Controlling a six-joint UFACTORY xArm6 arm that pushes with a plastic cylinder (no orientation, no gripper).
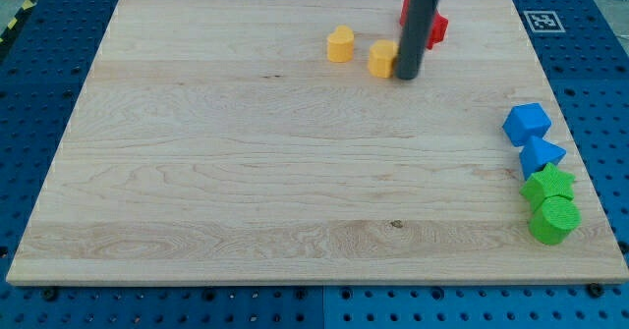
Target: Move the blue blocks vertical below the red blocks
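Observation:
Two blue blocks sit at the view's right edge of the board: a blue cube and, just below it, a blue wedge-like block. A red block lies at the view's top, mostly hidden behind the rod; another red piece shows at the rod's left, its shape unclear. My tip rests on the board just below the red blocks, touching the right side of a yellow block. The blue blocks are far to the lower right of the tip.
A second yellow block sits left of the first. A green star-like block and a green cylinder lie below the blue blocks at the board's right edge. A blue pegboard surrounds the wooden board.

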